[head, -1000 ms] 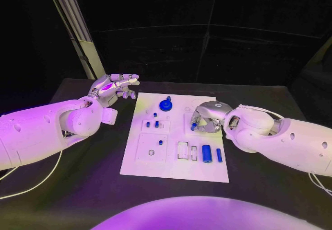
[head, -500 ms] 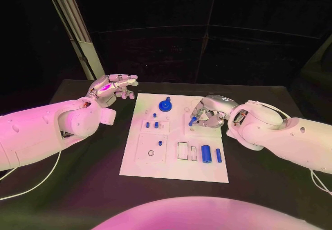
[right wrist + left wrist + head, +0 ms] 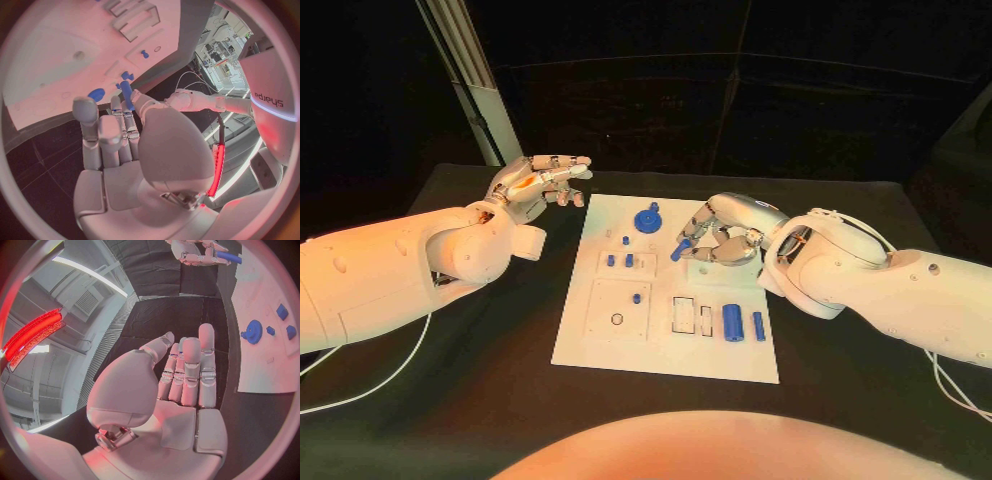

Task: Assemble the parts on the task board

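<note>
Over the board (image 3: 589, 345), the right hand (image 3: 718, 240) pinches a blue peg (image 3: 682, 250) in its fingers; the left hand (image 3: 538, 185) hovers beside it, fingers loosely curled, holding nothing.

R hand (image 3: 715, 240) holds blue peg (image 3: 682, 250) over task board (image 3: 668, 340) (L hand (image 3: 535, 185) off board's far-left corner, fingers curled).

A black table (image 3: 473, 400) stands before dark curtains (image 3: 733, 100) and a pale post (image 3: 480, 100).
</note>
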Robot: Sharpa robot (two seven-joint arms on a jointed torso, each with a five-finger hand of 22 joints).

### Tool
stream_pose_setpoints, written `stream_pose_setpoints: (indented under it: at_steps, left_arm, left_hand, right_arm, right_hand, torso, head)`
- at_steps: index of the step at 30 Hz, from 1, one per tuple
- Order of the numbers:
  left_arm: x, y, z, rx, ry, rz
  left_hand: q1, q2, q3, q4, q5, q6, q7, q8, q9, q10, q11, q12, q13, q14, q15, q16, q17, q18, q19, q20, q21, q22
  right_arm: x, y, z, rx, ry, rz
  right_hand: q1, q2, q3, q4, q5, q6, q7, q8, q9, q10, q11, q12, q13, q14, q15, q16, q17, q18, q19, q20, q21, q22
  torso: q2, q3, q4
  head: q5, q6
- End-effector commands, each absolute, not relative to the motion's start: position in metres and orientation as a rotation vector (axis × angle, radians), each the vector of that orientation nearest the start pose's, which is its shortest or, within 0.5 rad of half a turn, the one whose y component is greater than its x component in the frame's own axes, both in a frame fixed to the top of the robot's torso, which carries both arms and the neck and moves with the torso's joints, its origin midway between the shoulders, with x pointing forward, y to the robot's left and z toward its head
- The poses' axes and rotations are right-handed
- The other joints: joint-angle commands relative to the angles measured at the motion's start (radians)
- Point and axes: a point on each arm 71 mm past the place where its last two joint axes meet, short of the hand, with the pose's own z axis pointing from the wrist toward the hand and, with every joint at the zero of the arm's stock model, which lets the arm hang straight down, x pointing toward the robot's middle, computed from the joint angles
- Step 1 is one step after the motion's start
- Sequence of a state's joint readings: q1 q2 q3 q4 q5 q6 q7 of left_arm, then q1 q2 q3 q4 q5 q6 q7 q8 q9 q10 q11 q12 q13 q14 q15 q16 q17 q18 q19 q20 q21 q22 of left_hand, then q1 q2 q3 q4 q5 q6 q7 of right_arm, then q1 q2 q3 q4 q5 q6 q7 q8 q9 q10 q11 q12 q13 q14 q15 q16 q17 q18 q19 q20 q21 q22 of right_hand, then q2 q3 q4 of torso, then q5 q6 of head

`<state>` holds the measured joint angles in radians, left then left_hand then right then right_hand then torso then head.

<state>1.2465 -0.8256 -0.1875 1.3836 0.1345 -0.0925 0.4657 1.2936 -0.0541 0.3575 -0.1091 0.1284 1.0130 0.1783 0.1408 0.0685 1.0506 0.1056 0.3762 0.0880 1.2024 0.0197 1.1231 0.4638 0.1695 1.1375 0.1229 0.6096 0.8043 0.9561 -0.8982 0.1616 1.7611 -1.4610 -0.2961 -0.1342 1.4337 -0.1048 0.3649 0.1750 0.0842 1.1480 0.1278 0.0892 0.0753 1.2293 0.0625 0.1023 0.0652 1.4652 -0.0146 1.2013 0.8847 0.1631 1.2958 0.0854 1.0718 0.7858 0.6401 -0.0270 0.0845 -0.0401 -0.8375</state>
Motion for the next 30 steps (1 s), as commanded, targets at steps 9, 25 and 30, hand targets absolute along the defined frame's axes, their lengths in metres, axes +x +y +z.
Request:
stream_pose_setpoints:
  at_steps: [9,25,30]
  left_arm:
    - [0.501,0.234,-0.21,-1.192,1.459,-1.658]
    - [0.501,0.23,-0.21,-1.188,1.464,-1.668]
    - [0.502,0.229,-0.211,-1.187,1.466,-1.67]
  left_hand:
    - [0.009,0.003,-0.005,-0.003,-0.005,-0.005,0.002,0.005,-0.001,-0.007,-0.002,0.004,-0.001,-0.006,0.002,-0.005,-0.001,0.014,0.008,0.0,-0.007,-0.002]
    - [0.009,0.003,-0.006,-0.004,-0.005,-0.006,0.003,0.006,-0.001,-0.009,-0.001,0.006,-0.002,-0.007,0.002,-0.006,-0.003,0.013,0.008,0.0,-0.008,-0.002]
    - [0.009,0.003,-0.006,-0.004,-0.005,-0.006,0.003,0.006,-0.001,-0.009,-0.001,0.006,-0.002,-0.007,0.002,-0.006,-0.003,0.013,0.008,0.0,-0.008,-0.002]
  right_arm:
    - [0.413,-0.108,-0.204,-0.176,1.664,0.997]
    - [0.398,-0.066,-0.236,-0.378,1.691,1.006]
    - [0.396,-0.059,-0.239,-0.405,1.7,1.009]
  right_hand:
    - [-0.003,0.006,0.006,-0.002,0.01,-0.002,-0.001,-0.008,0.001,0.008,0.0,-0.011,0.0,0.01,-0.007,0.007,0.006,-0.02,0.006,-0.001,0.01,0.005]
    - [-0.001,0.007,0.012,-0.01,0.015,-0.008,0.003,-0.012,0.0,0.001,0.003,-0.02,0.0,0.009,-0.005,0.01,0.006,-0.02,0.004,0.0,0.01,0.004]
    - [0.0,0.007,0.014,-0.012,0.015,-0.008,0.003,-0.013,0.0,0.001,0.003,-0.021,0.0,0.009,-0.005,0.01,0.007,-0.02,0.003,0.0,0.011,0.005]
  torso:
    - [0.0,-0.0003,0.0021]
    - [0.001,0.0003,0.0001]
    - [0.001,0.0018,-0.0006]
  head:
    - [0.043,-0.015]
    - [0.067,-0.027]
    - [0.073,-0.028]
